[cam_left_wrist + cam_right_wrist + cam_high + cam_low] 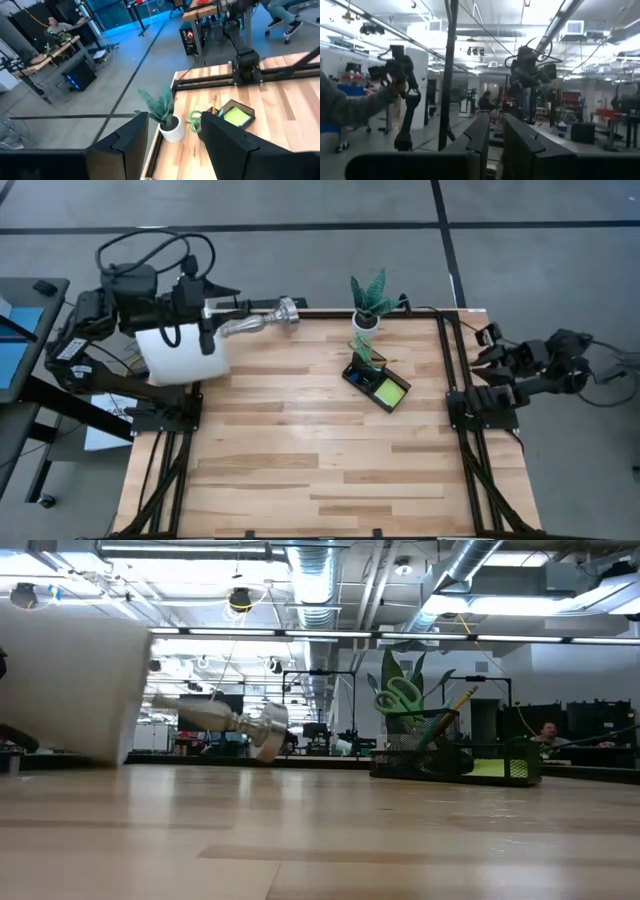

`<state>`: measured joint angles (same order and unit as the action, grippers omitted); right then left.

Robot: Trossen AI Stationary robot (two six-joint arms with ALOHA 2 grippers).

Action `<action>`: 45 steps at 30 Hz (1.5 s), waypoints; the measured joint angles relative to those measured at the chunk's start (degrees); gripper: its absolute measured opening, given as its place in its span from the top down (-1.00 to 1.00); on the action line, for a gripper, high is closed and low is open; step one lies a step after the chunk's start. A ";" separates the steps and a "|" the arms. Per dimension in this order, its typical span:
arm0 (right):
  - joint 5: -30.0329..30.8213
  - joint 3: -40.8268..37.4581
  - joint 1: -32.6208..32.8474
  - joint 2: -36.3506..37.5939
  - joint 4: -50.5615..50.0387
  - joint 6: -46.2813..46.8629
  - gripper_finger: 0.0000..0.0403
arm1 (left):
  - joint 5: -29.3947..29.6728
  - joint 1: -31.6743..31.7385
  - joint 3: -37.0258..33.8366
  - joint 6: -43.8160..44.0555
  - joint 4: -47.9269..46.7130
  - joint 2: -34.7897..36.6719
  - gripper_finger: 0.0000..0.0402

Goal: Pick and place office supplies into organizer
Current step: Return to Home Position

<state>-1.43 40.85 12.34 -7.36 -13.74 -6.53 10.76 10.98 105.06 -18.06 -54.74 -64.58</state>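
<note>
While the left arm sits folded high above the rear left corner of the pale wooden plank tabletop (pixel 300 460), its hand (pixel 173 118) points across the boards toward the right side. The two dark fingers stand partly open with nothing between them, so this hand is released. Below this arm the white-shaded lamp with a silver base (pixel 180 358) lies on its side, with the base pointing to the right along the rear edge.

The right arm is folded outside the right edge of the tabletop. Its hand (pixel 496 118) looks level into the room, and the fingers are drawn together with only a thin slit between them. It is clenched on nothing.

The small black mesh organizer (pixel 375 385) stands right of centre in the rear half of the tabletop, just beside the green plant in a white pot (pixel 366 315). Its long axis runs diagonally: the taller section points to the rear and the plant, the low tray to the front right. In the taller section the green-handled scissors (pixel 400 698) stand upright, handles up, and a slim yellow pencil (pixel 455 706) leans toward the low end. The lime sticky-note pad (pixel 392 392) lies flat in the low tray.
</note>
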 joint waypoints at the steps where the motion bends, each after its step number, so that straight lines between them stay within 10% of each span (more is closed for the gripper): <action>1: 0.00 -1.73 0.00 0.81 1.47 -0.58 0.76 | -0.02 0.17 -0.02 -0.11 0.77 -0.08 0.12; 28: -2.55 -18.85 0.02 7.13 0.07 7.73 0.76 | -2.97 0.34 -1.20 4.77 -2.71 5.02 0.12; 45: -3.04 -18.82 0.02 7.15 -2.27 6.47 0.76 | -10.45 0.28 -41.52 9.37 24.92 30.71 0.12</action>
<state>-4.47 22.02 12.36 -0.21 -16.01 -0.06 0.31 11.27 63.54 -8.69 -29.82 -33.86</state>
